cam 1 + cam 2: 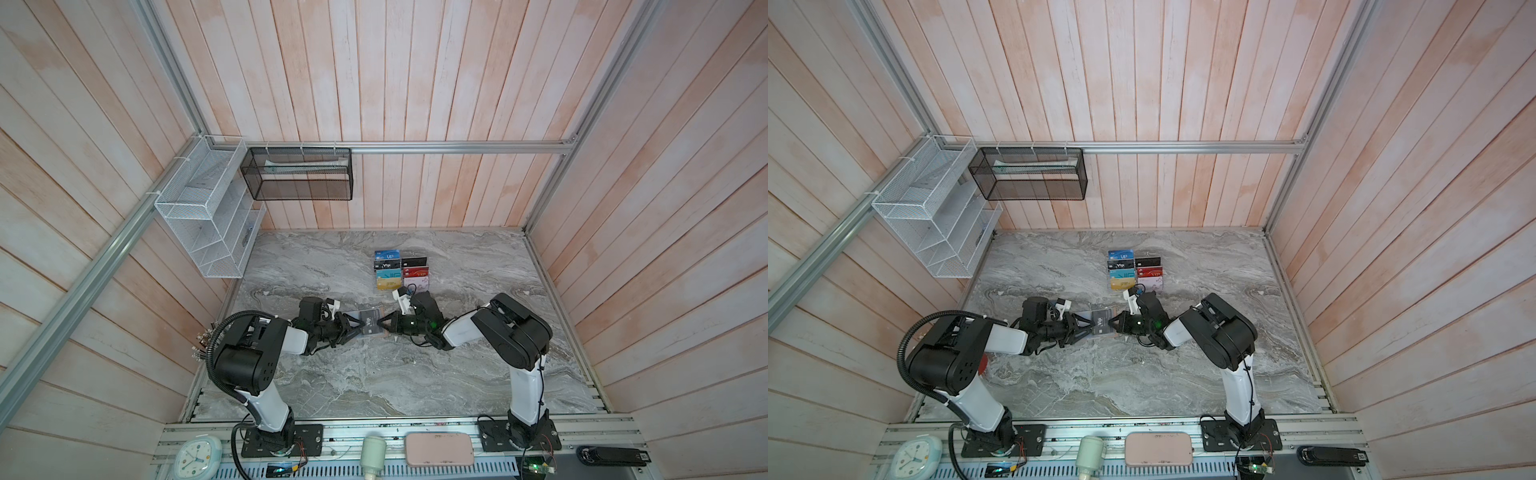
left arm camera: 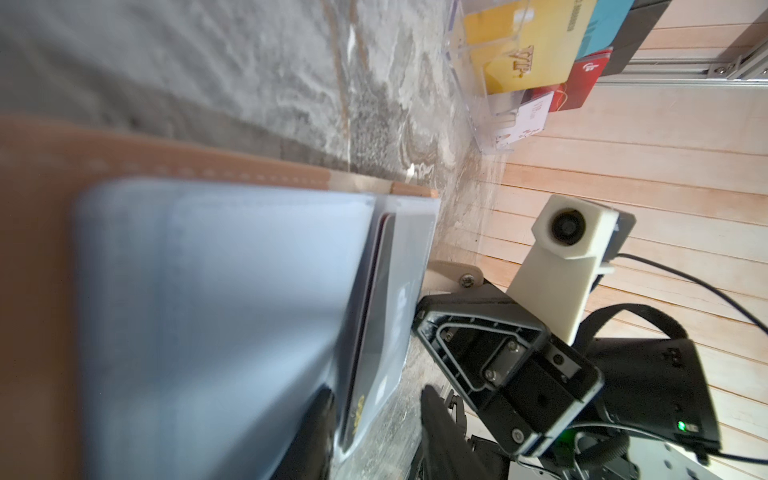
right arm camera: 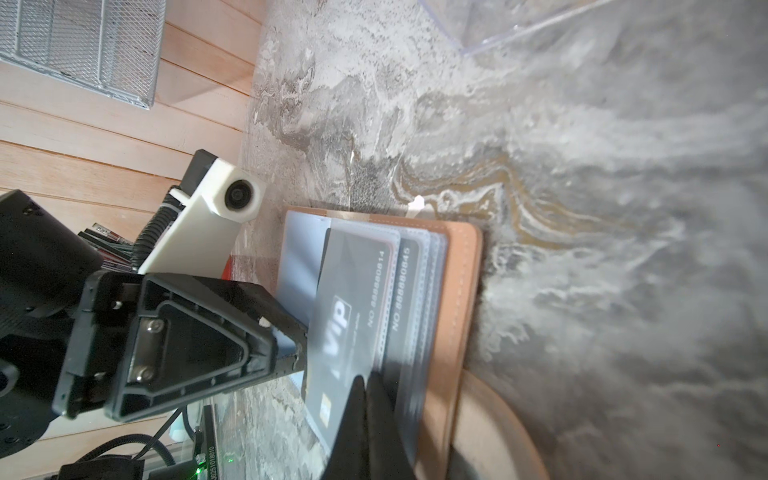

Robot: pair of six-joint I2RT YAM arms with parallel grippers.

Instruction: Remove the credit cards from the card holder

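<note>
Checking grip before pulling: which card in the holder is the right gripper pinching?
The black card with white VIP lettering, frontmost in the card holder; the right gripper is shut on its edge. The other black card sits behind it.

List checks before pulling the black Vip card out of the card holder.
1. Right claw shut on black Vip card: ok, looks pinched.
2. Card clear of its sleeve: not ok, far end inside.
3. Left claw clamping card holder: not ok, jaws apart around its lining edge.
4. Card holder flat on table: ok.
5. Card rack clear of pull path: ok, stands apart.
</note>
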